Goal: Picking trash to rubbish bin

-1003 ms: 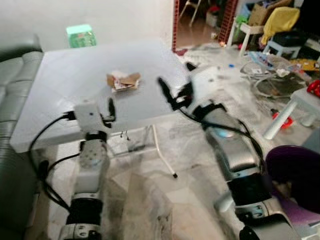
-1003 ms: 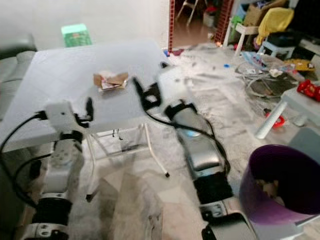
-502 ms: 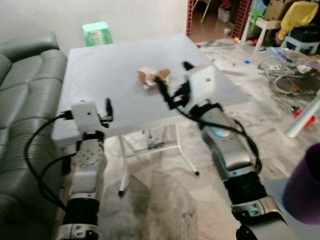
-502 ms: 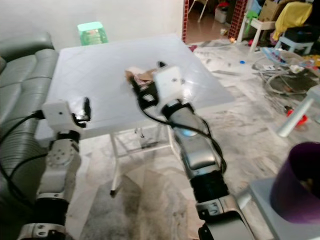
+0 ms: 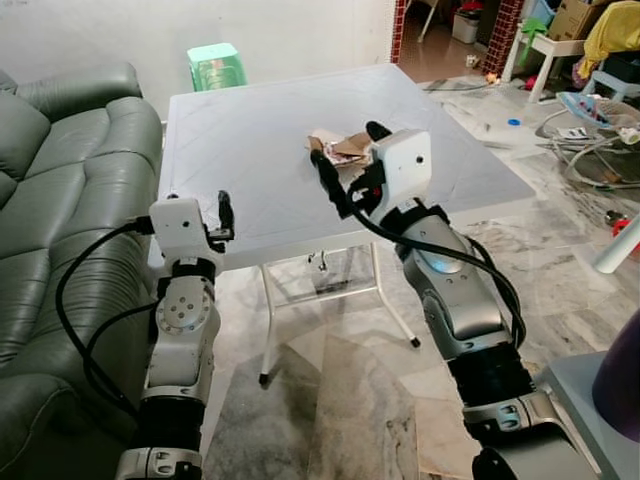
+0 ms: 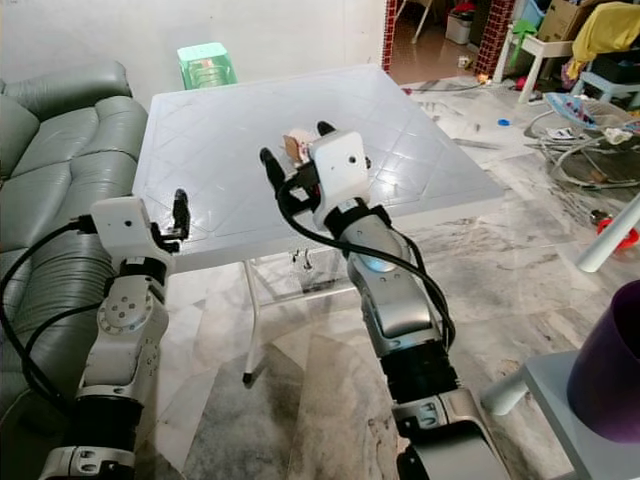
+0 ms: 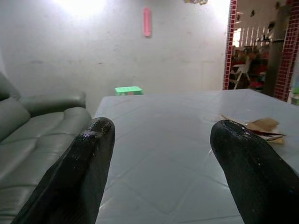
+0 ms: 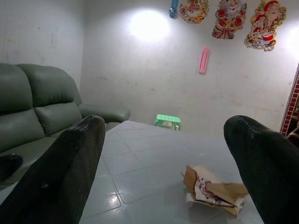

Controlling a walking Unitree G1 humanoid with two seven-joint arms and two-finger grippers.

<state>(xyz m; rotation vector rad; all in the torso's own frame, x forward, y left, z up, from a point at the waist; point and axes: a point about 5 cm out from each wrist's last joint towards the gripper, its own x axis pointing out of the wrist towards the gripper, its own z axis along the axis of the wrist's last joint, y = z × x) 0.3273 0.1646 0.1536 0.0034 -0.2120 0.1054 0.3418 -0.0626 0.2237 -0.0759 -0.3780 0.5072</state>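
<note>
The trash [image 5: 336,146], a crumpled piece of brown cardboard and paper, lies on the white folding table [image 5: 250,130], right of its middle. My right gripper [image 5: 346,143] is raised over the table's front edge, open, with its fingers on either side of the line to the trash and short of it; the right wrist view has the trash [image 8: 212,190] low between the two fingertips [image 8: 70,168]. My left gripper [image 7: 161,140] is open and holds nothing, level with the table's front left edge. The purple rubbish bin [image 6: 612,360] stands at the far right.
A grey-green leather sofa [image 5: 60,200] runs along the table's left side. A green plastic stool [image 5: 217,67] stands behind the table against the wall. Chairs, cables and household clutter [image 5: 590,70] cover the floor at the back right. Marble floor lies under and before the table.
The camera has swung to the left, so the table now sits more central and the bin at the edge. My right gripper has reached nearer to the trash; the left stays raised.
</note>
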